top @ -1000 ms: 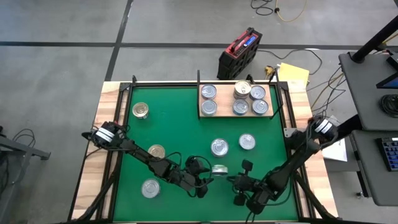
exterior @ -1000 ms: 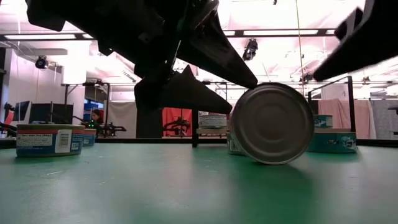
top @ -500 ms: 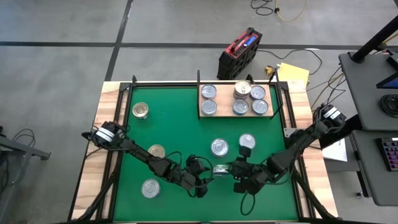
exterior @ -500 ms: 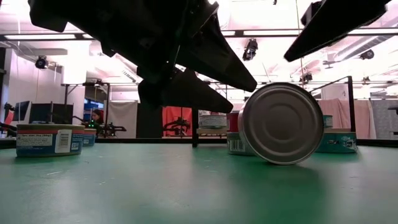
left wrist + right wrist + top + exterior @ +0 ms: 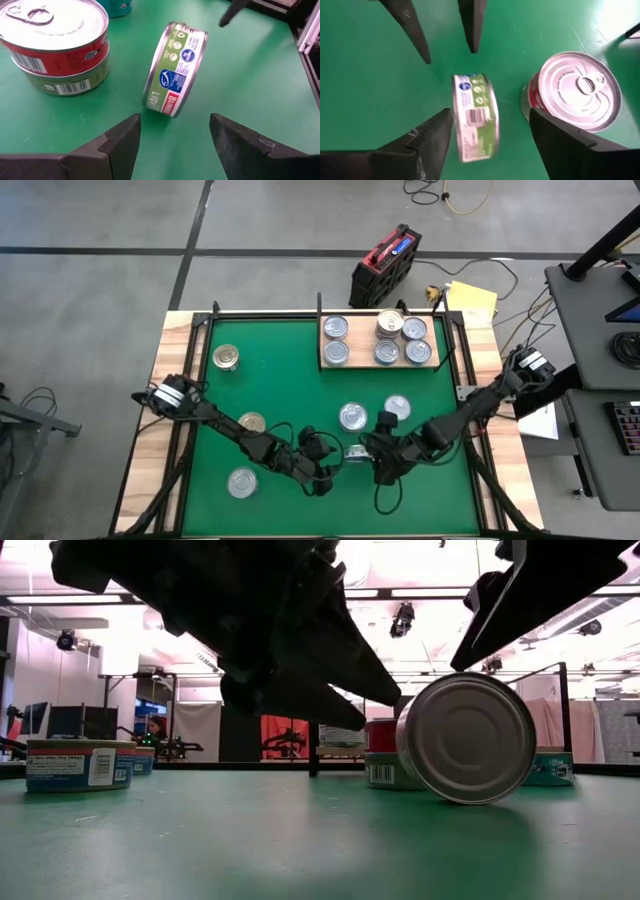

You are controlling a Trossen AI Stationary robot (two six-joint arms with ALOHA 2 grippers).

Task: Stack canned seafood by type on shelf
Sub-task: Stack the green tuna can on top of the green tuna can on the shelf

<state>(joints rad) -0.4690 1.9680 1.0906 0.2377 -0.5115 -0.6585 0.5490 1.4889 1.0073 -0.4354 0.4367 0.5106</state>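
On the mat's left side three cans lie flat: a gold-lidded one far back, another under the left arm, and a silver one near the front. The left gripper sits low at front centre, its fingers spread wide and holding nothing. Just ahead of them a green-labelled can stands on its edge on the mat, touching neither finger. The right gripper faces it from the other side, fingers also apart and empty, with the can lying between and just beyond them. Behind stand a two-can stack and a single can. The shelf lies at the mat's far right, holding six spots of cans, one stacked.
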